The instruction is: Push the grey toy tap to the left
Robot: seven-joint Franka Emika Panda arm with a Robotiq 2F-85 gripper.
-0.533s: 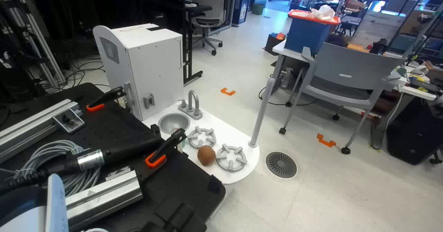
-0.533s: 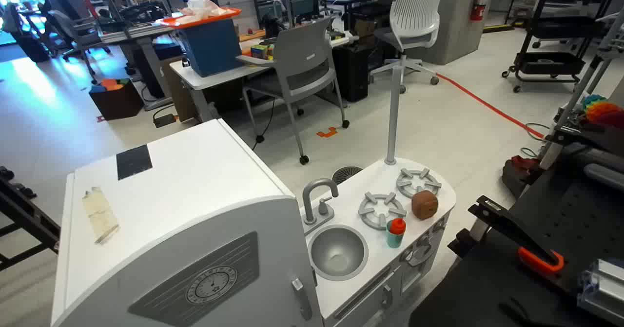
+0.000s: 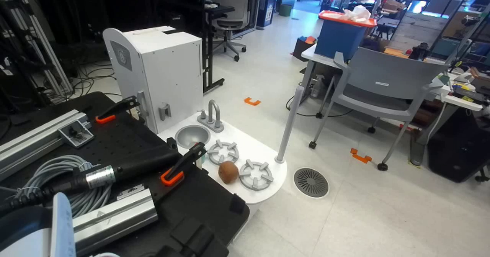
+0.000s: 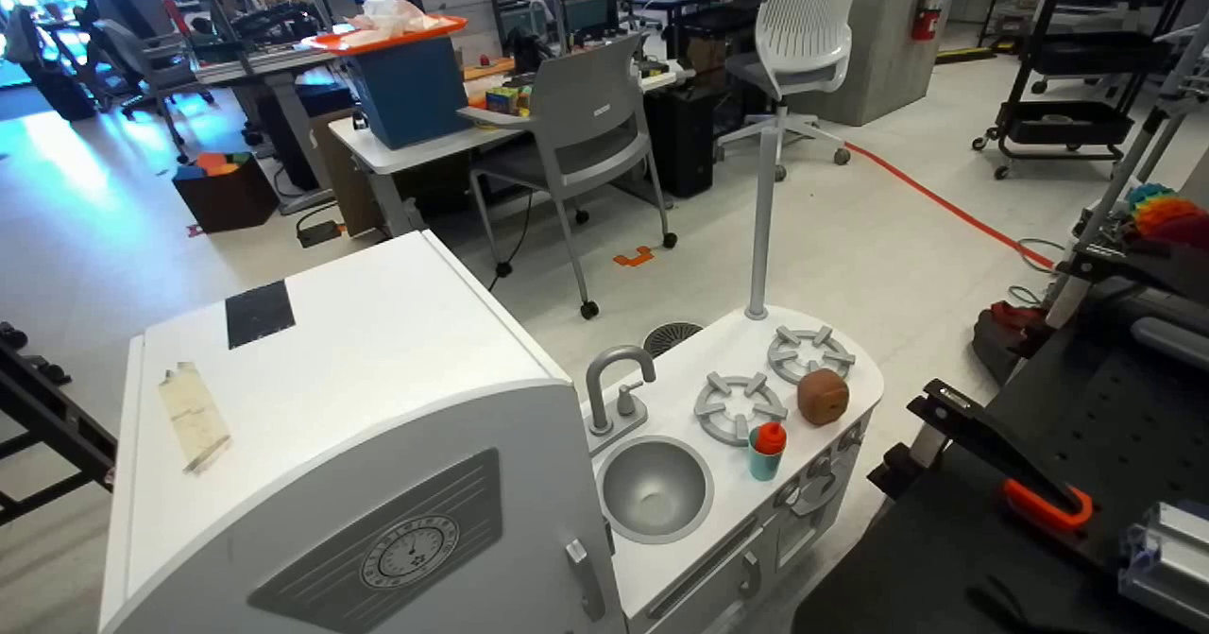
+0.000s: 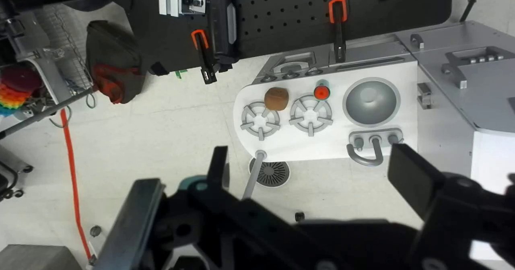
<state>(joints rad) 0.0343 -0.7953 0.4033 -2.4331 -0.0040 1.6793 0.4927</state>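
Wrist view: the black pincer [image 5: 310,165] has its two fingers [image 5: 414,177] spread far apart, and pale floor [image 5: 338,189] shows through the big gap. The grey toy tap [image 5: 376,146] stands on the white counter [image 5: 297,149], by the back edge, next to the round grey bowl [image 5: 368,113]. Its bent spout [image 5: 366,162] points to the side where the two burner rings [image 5: 311,130] are (two little knobs [image 5: 358,143] sit on the same plate [image 5: 386,133], one on each side of the spout). The tap is apart from the pincer, and in both exterior views it stands straight up. A brown ball [image 5: 276,98] sits by the ring that is farther from the bowl, but I can't tell if they touch. In an exterior view, a blue-green cup [image 4: 764,467] has something red [image 4: 770,437] at its top. A tall grey pole [image 3: 289,125] goes up from the round end of the counter, and a big white box [image 3: 176,84] stands at the bowl end. A black board [image 3: 206,199] with black and orange clips [image 3: 186,163] is near the counter.
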